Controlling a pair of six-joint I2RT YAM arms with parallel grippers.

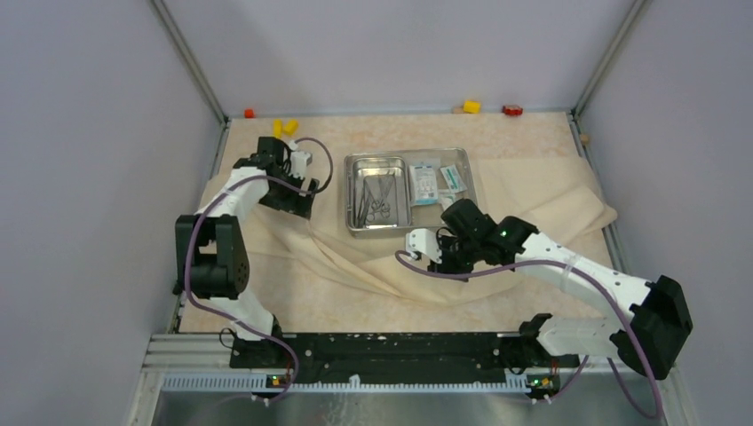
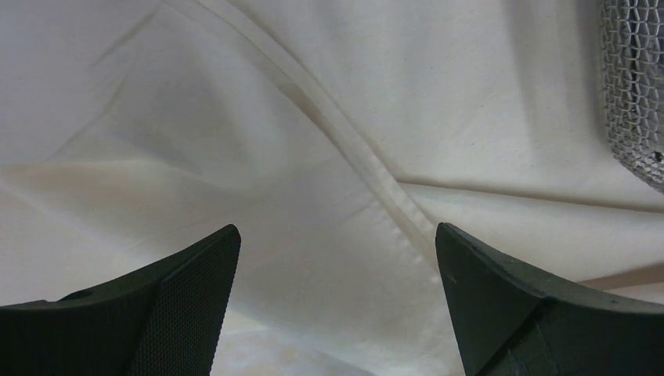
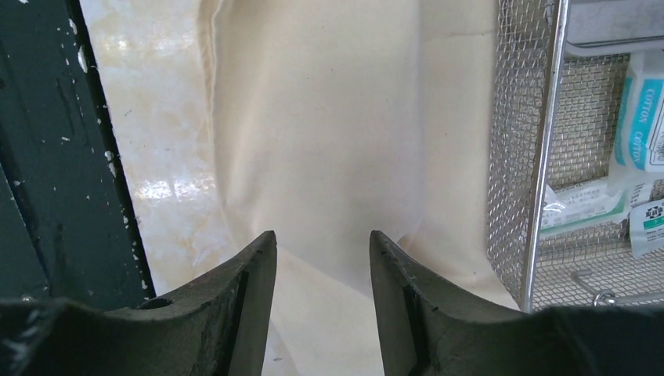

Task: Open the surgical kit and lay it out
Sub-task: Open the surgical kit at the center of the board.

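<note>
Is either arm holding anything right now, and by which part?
Nothing is held. The left fingers and right fingers are both open above the cloth, with nothing between them.

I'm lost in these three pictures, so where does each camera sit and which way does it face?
Top: fixed above and behind, looking down at the table; left arm and right arm show.
Left wrist: on the left arm, looking down at the cloth; open left hand frames it.
Right wrist: on the right arm, facing cloth and tray; open right hand shows.
Shared: cloth and tray appear in all three.
</note>
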